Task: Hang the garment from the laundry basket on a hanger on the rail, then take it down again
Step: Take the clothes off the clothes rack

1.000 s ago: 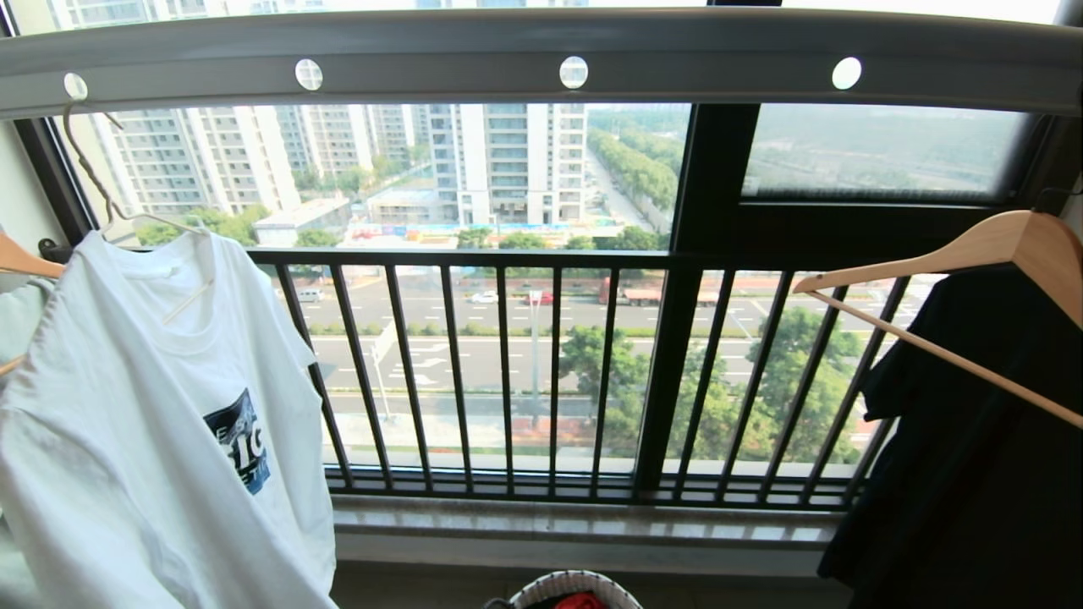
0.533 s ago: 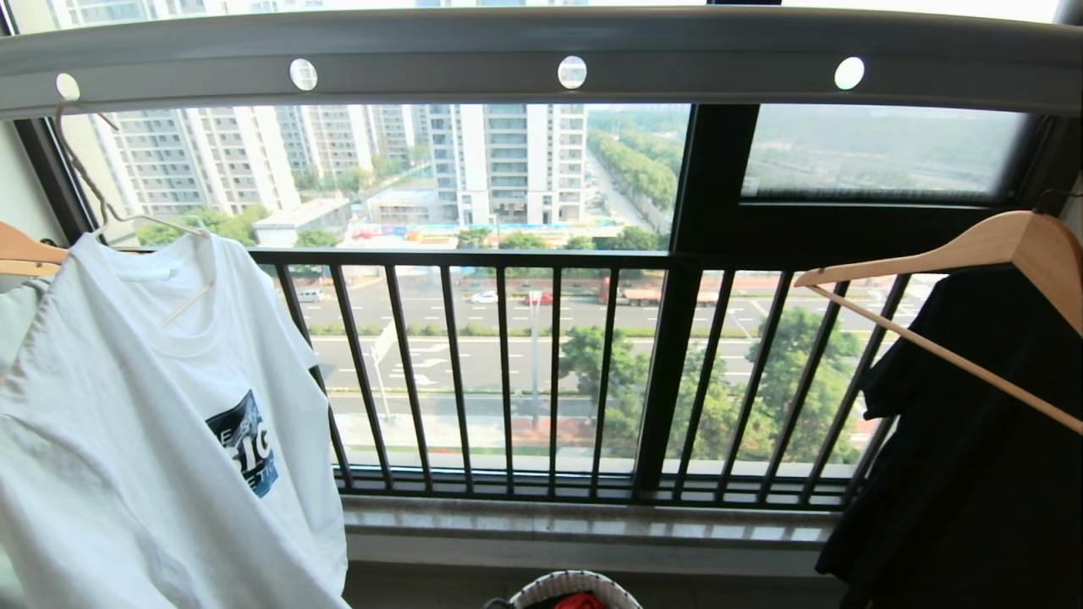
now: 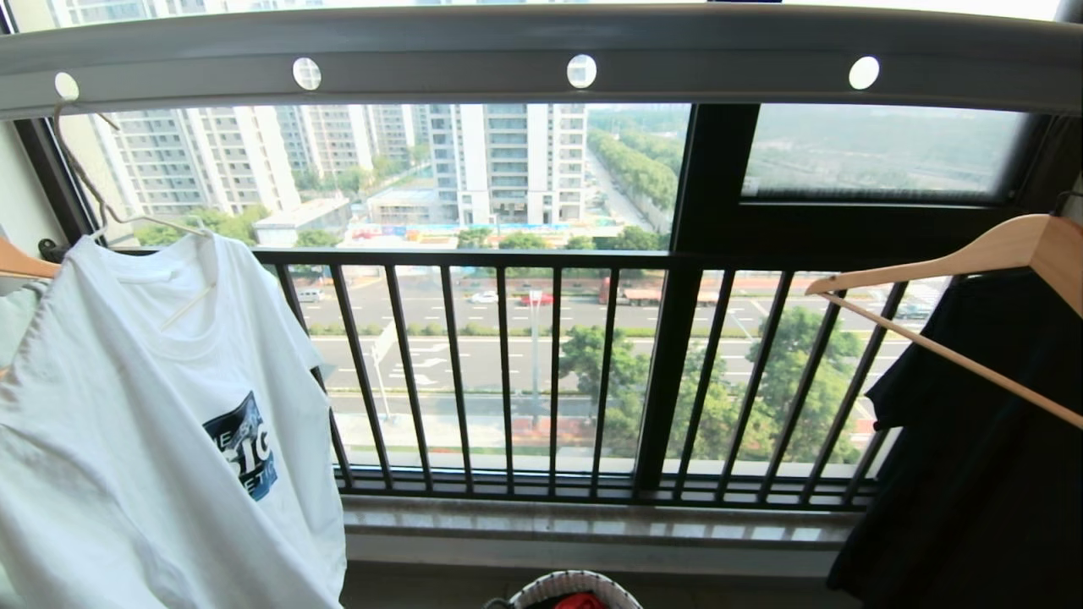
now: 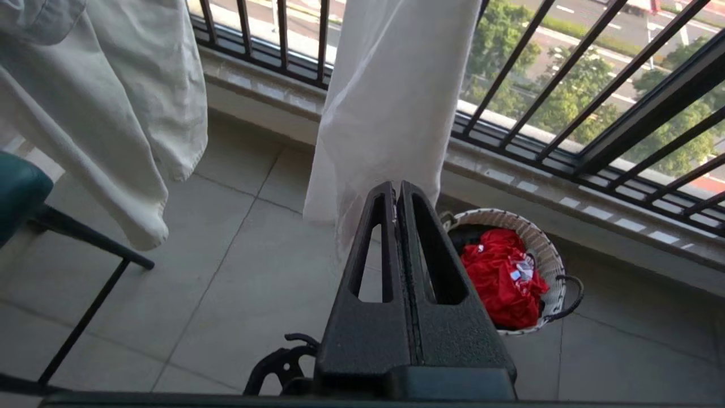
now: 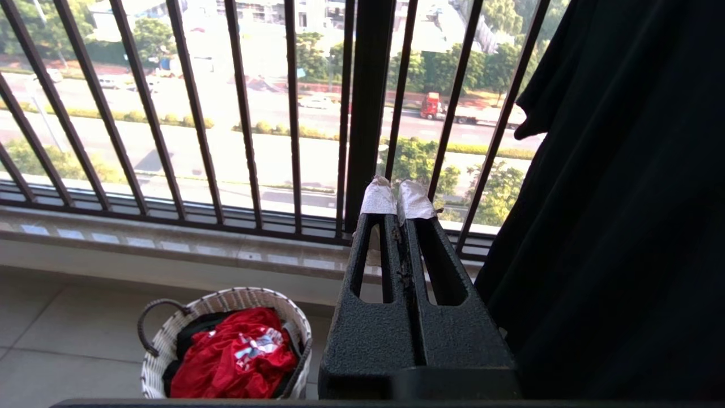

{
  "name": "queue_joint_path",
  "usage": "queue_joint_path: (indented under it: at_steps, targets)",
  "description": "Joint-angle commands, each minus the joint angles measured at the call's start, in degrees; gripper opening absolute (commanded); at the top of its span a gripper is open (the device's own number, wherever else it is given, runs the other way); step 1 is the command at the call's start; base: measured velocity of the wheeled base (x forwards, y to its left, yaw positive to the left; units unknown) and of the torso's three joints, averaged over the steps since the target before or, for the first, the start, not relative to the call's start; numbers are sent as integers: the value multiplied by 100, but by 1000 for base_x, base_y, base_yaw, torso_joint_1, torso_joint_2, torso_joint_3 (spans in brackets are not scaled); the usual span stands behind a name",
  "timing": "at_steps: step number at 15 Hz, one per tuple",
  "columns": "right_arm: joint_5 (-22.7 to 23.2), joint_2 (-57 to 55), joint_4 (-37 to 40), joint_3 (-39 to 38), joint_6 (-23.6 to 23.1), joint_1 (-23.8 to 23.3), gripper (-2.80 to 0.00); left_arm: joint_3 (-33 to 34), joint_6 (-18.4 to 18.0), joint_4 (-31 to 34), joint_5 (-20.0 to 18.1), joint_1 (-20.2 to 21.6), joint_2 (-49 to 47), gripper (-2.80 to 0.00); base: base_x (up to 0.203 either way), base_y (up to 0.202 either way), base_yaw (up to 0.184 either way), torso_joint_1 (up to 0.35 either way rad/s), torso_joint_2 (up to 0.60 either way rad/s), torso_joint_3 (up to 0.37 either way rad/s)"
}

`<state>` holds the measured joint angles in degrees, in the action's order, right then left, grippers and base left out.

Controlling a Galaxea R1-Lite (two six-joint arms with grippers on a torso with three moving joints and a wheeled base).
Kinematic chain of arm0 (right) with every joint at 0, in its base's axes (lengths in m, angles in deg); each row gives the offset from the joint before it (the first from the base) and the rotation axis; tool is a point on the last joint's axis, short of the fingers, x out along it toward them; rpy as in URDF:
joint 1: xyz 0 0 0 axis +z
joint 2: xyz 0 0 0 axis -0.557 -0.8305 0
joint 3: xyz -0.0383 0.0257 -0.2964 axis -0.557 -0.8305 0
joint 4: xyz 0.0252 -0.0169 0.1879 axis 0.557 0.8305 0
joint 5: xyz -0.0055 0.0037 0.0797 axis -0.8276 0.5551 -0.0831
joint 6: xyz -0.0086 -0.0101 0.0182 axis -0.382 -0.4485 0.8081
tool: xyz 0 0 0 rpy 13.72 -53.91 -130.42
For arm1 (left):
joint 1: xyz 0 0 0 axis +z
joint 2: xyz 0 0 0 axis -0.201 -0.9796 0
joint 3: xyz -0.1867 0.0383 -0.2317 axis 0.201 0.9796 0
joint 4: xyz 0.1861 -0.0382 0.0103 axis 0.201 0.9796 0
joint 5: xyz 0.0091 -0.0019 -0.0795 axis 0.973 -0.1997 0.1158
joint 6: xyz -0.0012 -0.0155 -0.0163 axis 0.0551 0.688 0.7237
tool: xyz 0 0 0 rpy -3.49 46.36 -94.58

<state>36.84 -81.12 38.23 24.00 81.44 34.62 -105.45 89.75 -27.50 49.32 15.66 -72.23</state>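
The garment [image 3: 152, 440], a white T-shirt with a dark blue chest logo, hangs at the left on the cream wire hanger [image 3: 85, 178]. The hanger's hook sits in the leftmost hole of the grey rail [image 3: 440, 59]. The laundry basket [image 3: 575, 578] stands on the floor below the window. Neither arm shows in the head view. My left gripper [image 4: 396, 187] is closed, low down, on the T-shirt's lower part [image 4: 391, 102], with the basket [image 4: 510, 218] beside it. My right gripper [image 5: 396, 192] is shut and empty, its tips wrapped in white tape, above and beside the basket [image 5: 238, 297].
A red garment [image 4: 498, 277] fills the basket. A pale denim garment [image 4: 113, 102] hangs left of the T-shirt, above a black metal frame [image 4: 85, 238]. A black garment [image 3: 973, 440] on a wooden hanger [image 3: 973, 254] hangs at the right. The black window railing [image 3: 508, 364] runs behind.
The T-shirt has swayed slightly on its hanger. The wooden hanger and black garment at the right have drifted a little to the right. No arm has entered the head view.
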Motion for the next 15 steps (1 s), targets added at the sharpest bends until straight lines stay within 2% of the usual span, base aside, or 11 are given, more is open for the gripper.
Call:
queue_joint_path:
  at_steps: [1, 3, 7, 10, 14, 15]
  targets:
    - [4, -14, 6, 8, -4, 2, -280, -223, 80, 716, 37, 277, -491, -280, 0, 0, 0, 0, 0, 0]
    - [13, -14, 15, 8, -4, 2, -280, -228, 73, 817, 103, 420, -540, -280, 0, 0, 0, 0, 0, 0]
    - [-11, -47, 42, 152, -3, 2, -280, -550, -112, 1011, 721, 420, -498, -280, 0, 0, 0, 0, 0, 0]
    - [24, -861, 275, 975, 10, 6, -280, -740, -384, 1344, 717, 406, -510, -280, 0, 0, 0, 0, 0, 0]
    - [72, -3006, 385, 2501, 8, 14, -280, -919, -545, 1296, 658, 353, -757, -280, 0, 0, 0, 0, 0, 0]
    - [146, -3544, 397, 3040, 7, 27, -280, -1016, -542, 1227, 476, 279, -765, -280, 0, 0, 0, 0, 0, 0]
